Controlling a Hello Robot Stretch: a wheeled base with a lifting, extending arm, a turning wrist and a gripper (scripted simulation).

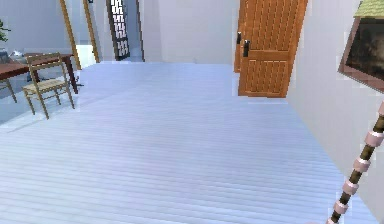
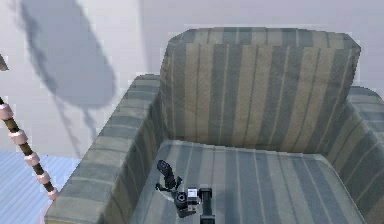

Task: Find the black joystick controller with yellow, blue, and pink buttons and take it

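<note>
My hand (image 2: 173, 184) at the armchair (image 2: 260, 90) seat
A dark shape (image 2: 163, 168) beside it, near left of the seat, is perhaps the controller. Whether I hold it I cannot tell, so I'd lift slowly, straight up.

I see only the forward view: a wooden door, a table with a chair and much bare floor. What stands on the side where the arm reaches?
Observer: A striped armchair stands there, facing the robot.
Operator: Is the hand near it?
Observer: Yes. The hand shows at the front of the seat cushion, in the arm side view's lower middle.
Operator: Does it hold anything?
Observer: I cannot tell. The dark shapes at its far end lie against the seat, and I cannot separate the hand from any thing there.
</note>
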